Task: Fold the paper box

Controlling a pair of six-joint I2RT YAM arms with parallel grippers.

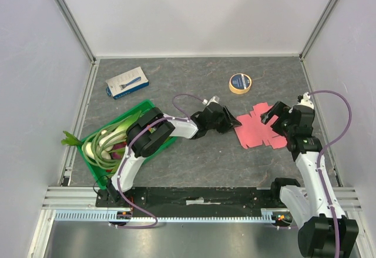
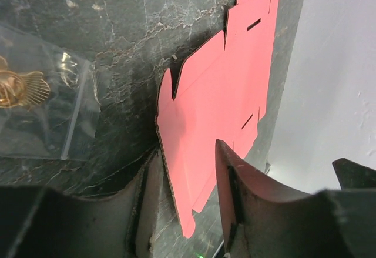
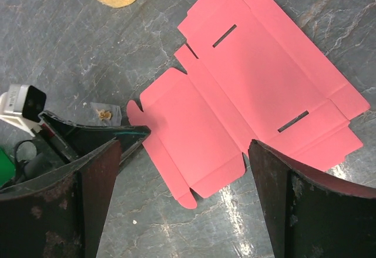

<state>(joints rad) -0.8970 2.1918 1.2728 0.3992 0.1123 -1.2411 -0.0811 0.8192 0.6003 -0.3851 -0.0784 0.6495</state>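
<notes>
The paper box (image 1: pixel 257 130) lies flat and unfolded on the marbled grey table (image 1: pixel 194 87). It is thin salmon card with slots and rounded flaps, its length running between my grippers. My left gripper (image 2: pixel 185 170), jaws narrowly parted, straddles one end; my right gripper (image 3: pixel 185 152) gapes wide above it, clasping nothing.

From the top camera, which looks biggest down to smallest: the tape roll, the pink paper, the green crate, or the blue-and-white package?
1. green crate
2. pink paper box cut-out
3. blue-and-white package
4. tape roll
</notes>
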